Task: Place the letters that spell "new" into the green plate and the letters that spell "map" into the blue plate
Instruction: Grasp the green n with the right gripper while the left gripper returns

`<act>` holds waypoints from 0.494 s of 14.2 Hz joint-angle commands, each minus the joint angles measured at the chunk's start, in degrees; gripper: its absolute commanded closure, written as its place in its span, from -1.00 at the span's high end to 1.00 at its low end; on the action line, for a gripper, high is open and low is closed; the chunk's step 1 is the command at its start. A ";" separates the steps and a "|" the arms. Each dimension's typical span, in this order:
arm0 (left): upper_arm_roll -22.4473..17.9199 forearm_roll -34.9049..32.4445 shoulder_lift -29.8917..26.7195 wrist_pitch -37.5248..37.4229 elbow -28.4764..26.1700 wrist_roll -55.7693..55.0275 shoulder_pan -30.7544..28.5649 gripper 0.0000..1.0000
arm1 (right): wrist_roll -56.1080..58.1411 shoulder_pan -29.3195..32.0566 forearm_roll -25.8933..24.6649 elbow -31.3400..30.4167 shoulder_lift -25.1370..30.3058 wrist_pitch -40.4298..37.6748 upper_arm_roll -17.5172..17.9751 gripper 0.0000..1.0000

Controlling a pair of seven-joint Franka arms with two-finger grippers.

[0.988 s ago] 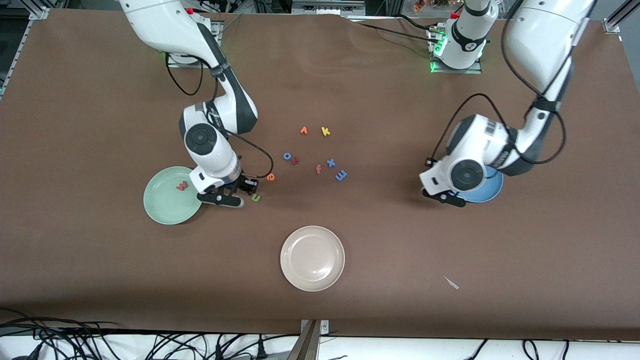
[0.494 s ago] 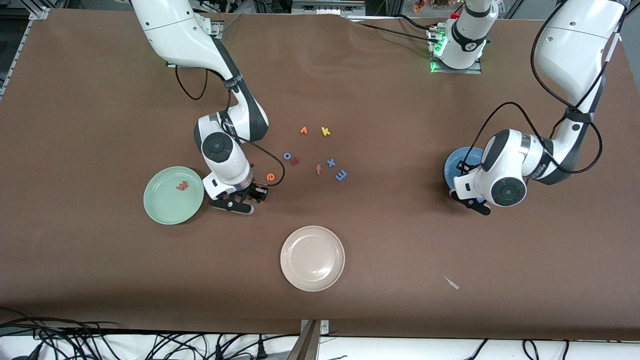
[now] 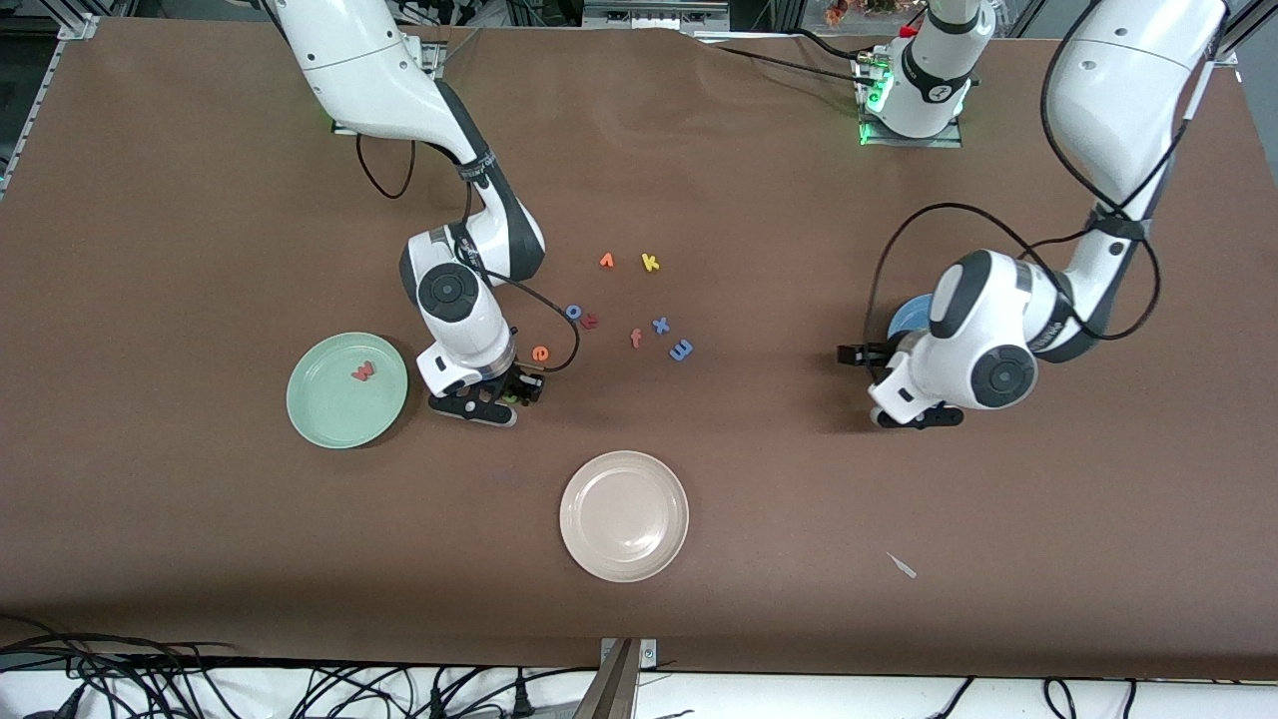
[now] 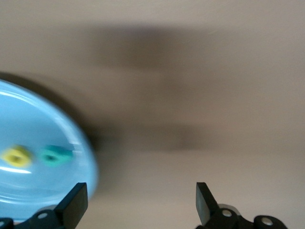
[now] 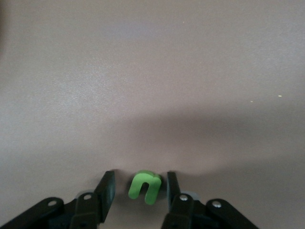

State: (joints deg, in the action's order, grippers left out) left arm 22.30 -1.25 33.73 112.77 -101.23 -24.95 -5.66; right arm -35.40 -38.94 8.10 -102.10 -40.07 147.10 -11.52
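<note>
The green "n" (image 5: 144, 186), a small bright foam arch, lies on the brown table (image 3: 200, 559) between the fingers of your right gripper (image 5: 138, 191); the jaws stand either side of it, close but not visibly pinching, so you are lined up for the pinch that should carry it to the green plate (image 3: 319, 424) just beside, toward the right arm's end of the table; the pinkish-red "w" (image 3: 363, 372) already rests in that plate; the orange "e" (image 3: 540, 353) waits on the cloth, a little farther from the front camera than the gripper.

Your left gripper (image 4: 141, 202) hangs with jaws spread wide and empty at the rim of the blue plate (image 4: 28, 119), near the left arm's end of the table; the yellow "a" (image 4: 15, 157) and teal "p" (image 4: 55, 155) lie side by side in the plate; judged from that, the drop there is done and the blue "m" (image 3: 681, 351), mid-table among the spare letters, is what you have left.
</note>
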 commanded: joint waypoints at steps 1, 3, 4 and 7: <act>0.03 1.69 -0.07 6.64 -0.46 -19.26 6.51 1.00 | -0.28 -0.35 1.13 1.11 -1.15 0.82 -0.26 0.04; 0.03 1.43 0.89 13.14 -0.81 -33.34 10.91 1.00 | -0.28 -0.35 1.13 0.76 -1.50 1.60 -0.26 0.03; 0.03 1.16 1.51 15.44 -0.81 -38.80 12.67 1.00 | -0.28 -0.35 1.04 0.41 -1.59 2.30 -0.26 -0.02; -0.59 0.55 3.35 23.60 -0.72 -53.67 18.21 1.00 | -0.28 -0.79 1.13 0.32 -2.02 2.84 -0.26 -0.34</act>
State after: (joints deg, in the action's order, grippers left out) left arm 22.73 -0.94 35.87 132.06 -102.07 -71.02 10.05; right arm -35.49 -38.94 8.10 -102.15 -40.21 147.80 -11.66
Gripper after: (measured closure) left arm 0.000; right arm 0.599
